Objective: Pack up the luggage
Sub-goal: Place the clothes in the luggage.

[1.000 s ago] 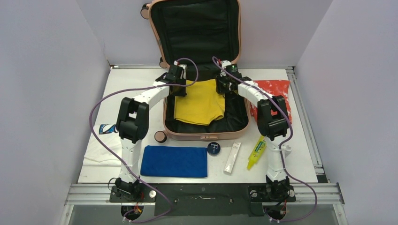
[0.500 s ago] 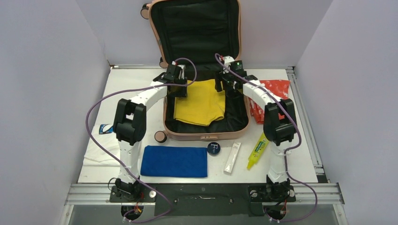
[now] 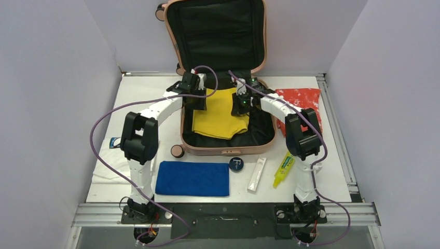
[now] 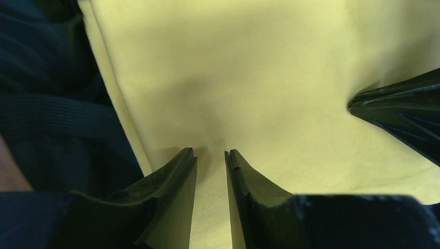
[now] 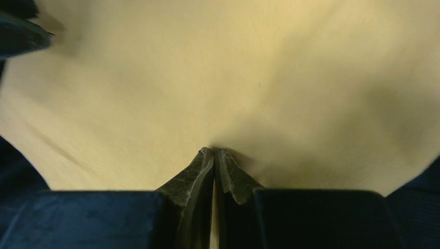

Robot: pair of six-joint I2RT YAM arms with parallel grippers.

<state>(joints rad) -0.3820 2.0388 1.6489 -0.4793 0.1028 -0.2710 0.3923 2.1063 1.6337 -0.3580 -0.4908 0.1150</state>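
The peach-pink luggage [image 3: 223, 151] lies open, its lid propped against the back wall. A yellow cloth [image 3: 220, 116] lies flat on the black lining of its base. My left gripper [image 3: 196, 99] is down at the cloth's back left part. Its jaws [image 4: 210, 154] stand a little apart, with only yellow cloth [image 4: 249, 78] showing beneath the gap. My right gripper [image 3: 242, 106] is low over the cloth's back right part. Its tips [image 5: 214, 151] are shut together, holding none of the yellow cloth [image 5: 233, 67].
In front of the luggage lie a folded blue towel [image 3: 193, 178], a round dark tin [image 3: 236, 165], a white tube [image 3: 257, 174] and a yellow bottle [image 3: 284, 168]. A small brown jar [image 3: 178, 151] stands at the case's front left corner. A red packet [image 3: 303, 101] lies right, a white bag [image 3: 111, 161] left.
My right gripper came in from the case's back right corner across the cloth, its jaws going from part open to shut. My left gripper's jaws parted a little and moved slightly up and across.
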